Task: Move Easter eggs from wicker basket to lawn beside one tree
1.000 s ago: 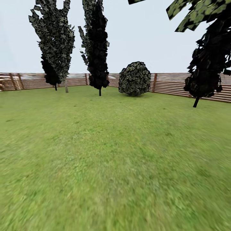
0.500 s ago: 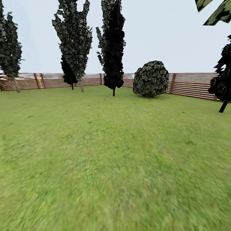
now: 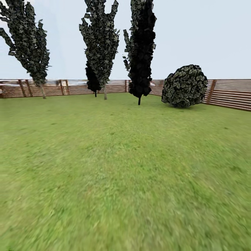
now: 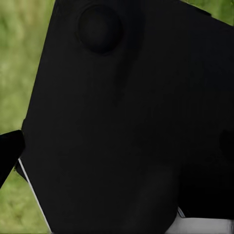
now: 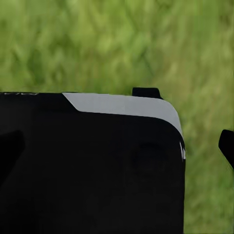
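Note:
The lawn (image 3: 125,174) spreads wide and green ahead of me in the head view. The three Easter eggs, the wicker basket and the thick-trunked tree are out of view. In the left wrist view my left gripper (image 4: 117,146) faces a black part of my own body, with one fingertip (image 4: 7,151) at the picture's edge over grass. My right gripper (image 5: 117,146) likewise looks past a black and white body panel (image 5: 122,105), one fingertip (image 5: 226,146) far to the side. Both sets of fingers stand wide apart and hold nothing.
Three narrow dark cypress-like trees (image 3: 141,48) (image 3: 101,42) (image 3: 29,42) stand at the far end of the grass. A round dark bush (image 3: 184,85) sits to their right. A slatted wooden fence (image 3: 230,94) closes off the garden behind them.
The whole head picture has slid rightward, so the camera has turned left. The dark tree and leaf clusters at the right edge have left the frame, and another cypress-like tree has come in at the left.

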